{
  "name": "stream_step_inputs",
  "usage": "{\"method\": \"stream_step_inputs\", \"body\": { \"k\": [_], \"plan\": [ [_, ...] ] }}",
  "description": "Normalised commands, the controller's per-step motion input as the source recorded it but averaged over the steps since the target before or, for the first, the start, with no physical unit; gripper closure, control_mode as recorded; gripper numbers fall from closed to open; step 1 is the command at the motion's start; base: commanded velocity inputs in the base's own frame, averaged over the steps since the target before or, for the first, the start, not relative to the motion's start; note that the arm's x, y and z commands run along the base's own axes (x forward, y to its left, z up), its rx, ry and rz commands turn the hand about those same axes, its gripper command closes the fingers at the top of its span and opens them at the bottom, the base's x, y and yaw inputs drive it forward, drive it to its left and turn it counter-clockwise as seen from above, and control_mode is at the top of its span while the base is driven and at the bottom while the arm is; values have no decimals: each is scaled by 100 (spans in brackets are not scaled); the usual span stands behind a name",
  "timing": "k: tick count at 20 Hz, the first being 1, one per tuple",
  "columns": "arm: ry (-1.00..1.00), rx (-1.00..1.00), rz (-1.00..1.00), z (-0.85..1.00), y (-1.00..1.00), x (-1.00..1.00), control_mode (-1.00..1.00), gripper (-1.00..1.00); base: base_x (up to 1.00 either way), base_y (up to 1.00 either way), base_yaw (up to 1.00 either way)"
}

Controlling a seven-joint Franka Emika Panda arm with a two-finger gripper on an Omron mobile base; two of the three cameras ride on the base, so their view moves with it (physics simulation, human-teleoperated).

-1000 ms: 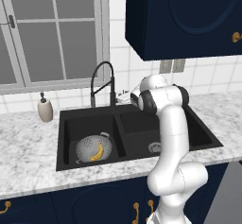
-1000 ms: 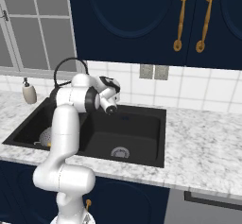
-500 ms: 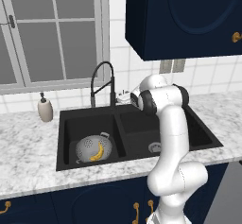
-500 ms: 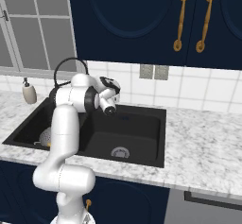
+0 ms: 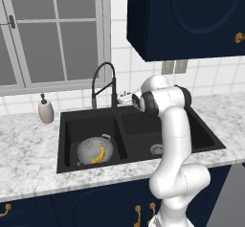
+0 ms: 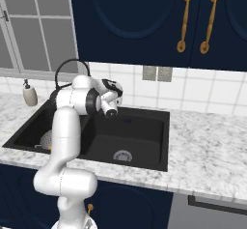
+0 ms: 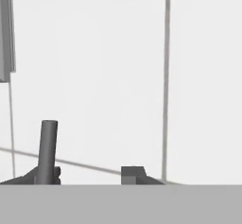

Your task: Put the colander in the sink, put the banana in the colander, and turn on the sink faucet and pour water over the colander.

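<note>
The silver colander (image 5: 91,147) sits in the left basin of the black sink (image 5: 88,116), with the yellow banana (image 5: 99,153) lying inside it. The black gooseneck sink faucet (image 5: 103,76) rises behind the divider. My gripper (image 5: 126,96) is just right of the faucet's base, up against the tiled wall. In the hand view the gripper (image 7: 89,176) has its fingertips apart, and a dark grey rod, the faucet lever (image 7: 47,147), stands against the left one. Nothing lies between the fingertips. No water runs from the spout. In the right base view my arm hides most of the colander (image 6: 45,138).
A beige soap dispenser (image 5: 46,111) stands on the marble counter left of the sink. The right basin (image 6: 140,141) holds only its silver drain (image 6: 122,155). Dark blue cabinets (image 5: 186,20) hang overhead, and a window (image 5: 52,34) is behind the faucet.
</note>
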Motion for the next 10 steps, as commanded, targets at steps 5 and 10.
{"method": "stream_step_inputs", "body": {
  "k": [5,10],
  "plan": [
    [0,0,0,0,-90,-3,-100,100,0,0,0],
    [0,0,0,0,-90,-3,-100,100,0,0,0]
  ]
}}
